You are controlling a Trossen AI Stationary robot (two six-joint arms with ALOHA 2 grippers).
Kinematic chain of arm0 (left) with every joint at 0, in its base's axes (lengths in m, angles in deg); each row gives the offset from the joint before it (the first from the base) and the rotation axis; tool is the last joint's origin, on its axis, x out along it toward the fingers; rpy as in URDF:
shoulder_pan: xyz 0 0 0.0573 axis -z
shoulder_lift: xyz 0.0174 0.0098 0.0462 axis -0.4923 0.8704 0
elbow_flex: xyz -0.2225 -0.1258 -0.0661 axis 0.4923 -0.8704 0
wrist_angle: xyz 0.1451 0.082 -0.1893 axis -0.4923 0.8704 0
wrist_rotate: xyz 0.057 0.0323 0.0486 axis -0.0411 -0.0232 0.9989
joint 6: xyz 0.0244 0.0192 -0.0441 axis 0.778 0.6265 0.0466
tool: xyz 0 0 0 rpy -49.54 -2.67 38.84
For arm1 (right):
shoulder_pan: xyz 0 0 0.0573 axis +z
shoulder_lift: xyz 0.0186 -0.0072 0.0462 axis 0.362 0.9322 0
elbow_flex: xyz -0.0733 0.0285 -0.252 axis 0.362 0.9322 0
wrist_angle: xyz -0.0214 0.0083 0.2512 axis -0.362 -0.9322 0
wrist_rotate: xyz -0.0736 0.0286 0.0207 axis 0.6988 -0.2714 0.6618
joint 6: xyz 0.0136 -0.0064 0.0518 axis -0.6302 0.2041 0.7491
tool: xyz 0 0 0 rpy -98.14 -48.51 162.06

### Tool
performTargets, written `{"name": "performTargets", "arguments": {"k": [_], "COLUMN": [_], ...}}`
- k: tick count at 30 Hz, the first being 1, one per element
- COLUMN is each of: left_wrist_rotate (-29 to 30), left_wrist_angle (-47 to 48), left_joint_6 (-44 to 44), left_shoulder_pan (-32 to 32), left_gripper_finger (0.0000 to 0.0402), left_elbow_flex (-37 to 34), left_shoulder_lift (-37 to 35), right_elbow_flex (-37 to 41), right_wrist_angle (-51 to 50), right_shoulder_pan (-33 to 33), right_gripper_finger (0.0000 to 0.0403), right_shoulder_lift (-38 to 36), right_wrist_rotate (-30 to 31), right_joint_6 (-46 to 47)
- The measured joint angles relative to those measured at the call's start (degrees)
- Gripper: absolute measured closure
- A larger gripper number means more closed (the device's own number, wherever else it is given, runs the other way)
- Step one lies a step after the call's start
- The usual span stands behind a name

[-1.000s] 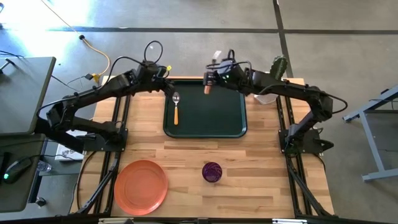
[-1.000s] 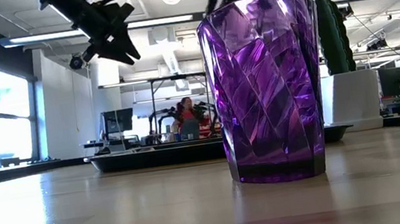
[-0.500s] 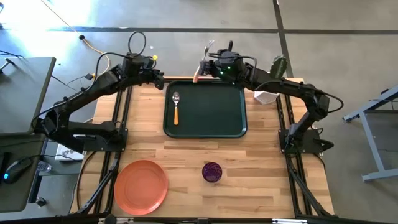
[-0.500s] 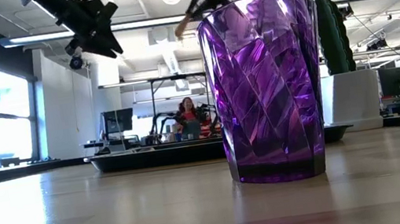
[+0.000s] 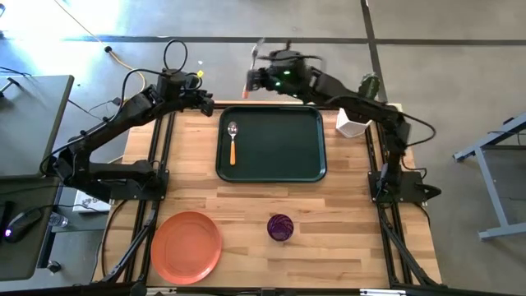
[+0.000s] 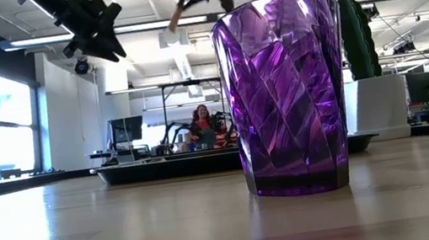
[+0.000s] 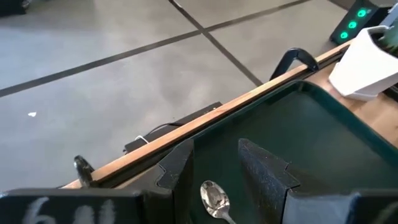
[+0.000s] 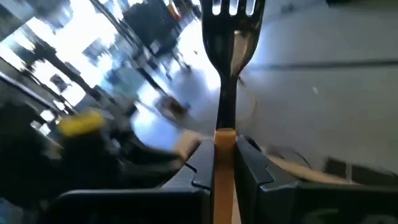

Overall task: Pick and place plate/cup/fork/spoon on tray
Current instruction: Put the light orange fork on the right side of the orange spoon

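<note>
Holding the slim silver-tined, orange-handled fork tight in our right gripper, above the big dark green tray's far left corner, we swing it left, our left gripper open.

One tray, one spoon, one fork, one plate, one cup, one white planter.

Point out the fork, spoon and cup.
fork (image 8: 225, 99): right wrist view, on its dark neck below the tines.
spoon (image 5: 233, 130): high view, on its silver bowl, on the tray.
cup (image 6: 285, 92): low view, middle of its faceted purple wall.
</note>
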Motion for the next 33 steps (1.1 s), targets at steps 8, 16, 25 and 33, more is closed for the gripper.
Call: {"name": "performTargets", "arguments": {"k": [8,16,25,33], "left_wrist_rotate": [4.70,7.55,7.57,7.57], "left_wrist_angle": [3.86,5.98,6.57,7.11], "left_joint_6": [0.00,-0.01,-0.03,-0.03], "left_shoulder_pan": [-0.25,-0.24,-0.22,-0.22], "left_gripper_finger": [0.0284,0.0284,0.0284,0.0284], "left_elbow_flex": [0.00,0.00,0.00,0.00], "left_shoulder_lift": [0.00,0.00,0.02,0.02], "right_elbow_flex": [-10.21,-10.29,-10.29,-10.29], "right_wrist_angle": [-16.82,-19.17,-19.70,-19.62], "right_shoulder_pan": [0.15,1.07,2.79,3.52], "right_gripper_finger": [0.0391,0.0391,0.0391,0.0391], "right_shoulder_lift": [11.36,19.03,26.33,31.26], "right_wrist_rotate": [-3.00,-13.08,-18.09,-19.68], "right_joint_6": [6.00,13.08,17.80,21.17]}}
